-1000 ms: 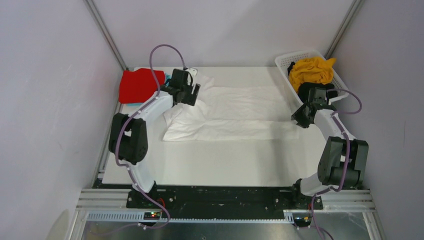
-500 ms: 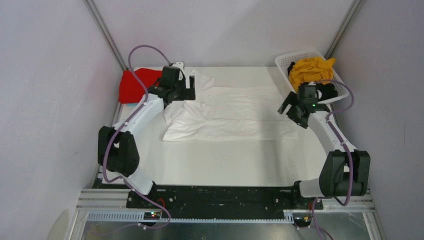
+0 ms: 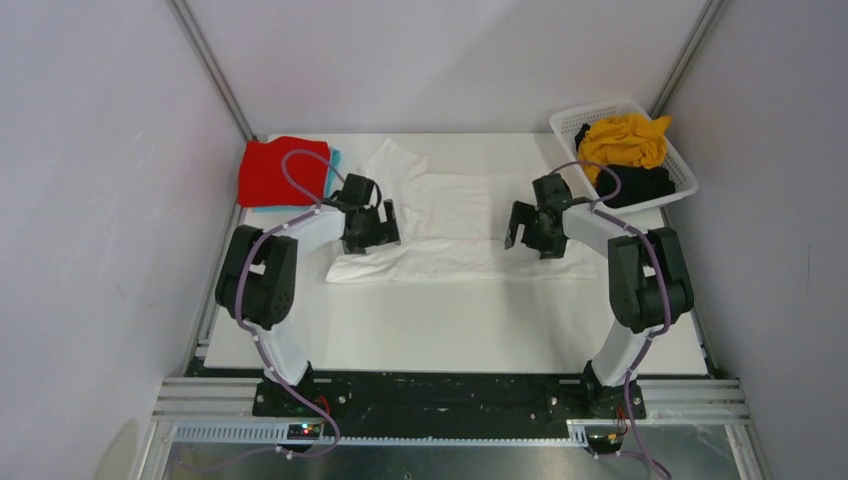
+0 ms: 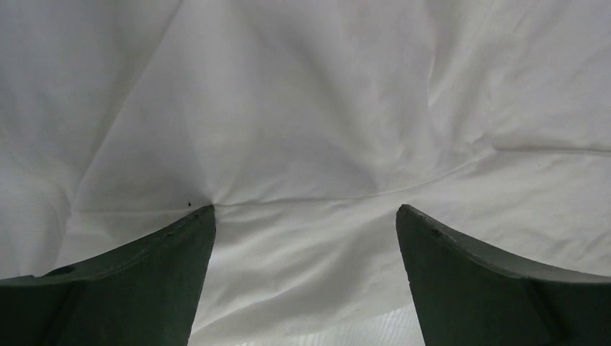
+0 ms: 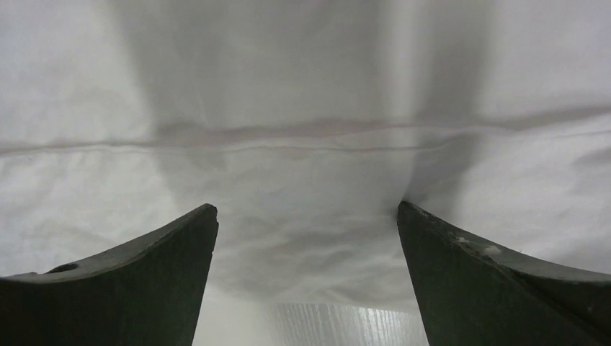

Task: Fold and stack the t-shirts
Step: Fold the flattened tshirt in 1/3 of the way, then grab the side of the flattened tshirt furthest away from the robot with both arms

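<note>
Both arms are coming inward from the far ends of the shirt, and both claws are now standing wide where a second ago they were narrower.

Item, left claw [image 3: 372,228] [image 4: 306,216]: I am seeing it pointing down with jaws spread wide and holding nothing. Its arm is folding at the elbow by the left table edge, the forearm reaching inward. One fingertip [image 4: 205,213] is touching the cloth where creases are gathering.

Item, right claw [image 3: 530,230] [image 5: 306,213]: I am reading it as wide too, with nothing gripped. Its arm is bending high at the elbow and the forearm is stretching toward the left claw.

Item, white t-shirt [image 3: 455,225] [image 4: 302,108] [image 5: 302,72]: it is lying flat under and between the two claws, folded into a long band, one sleeve spreading out beyond the left claw.

Item, red t-shirt [image 3: 280,170]: it is lying folded beyond and outside the left claw, a sliver of the light blue t-shirt [image 3: 334,158] showing at its edge.

Item, basket [image 3: 575,118]: it is sitting beyond and outside the right claw, holding the mustard yellow t-shirt [image 3: 622,140] above the black t-shirt [image 3: 640,185].

Item, table [image 3: 450,320]: white top, with pale walls [image 3: 100,200] closing it on three sides.
</note>
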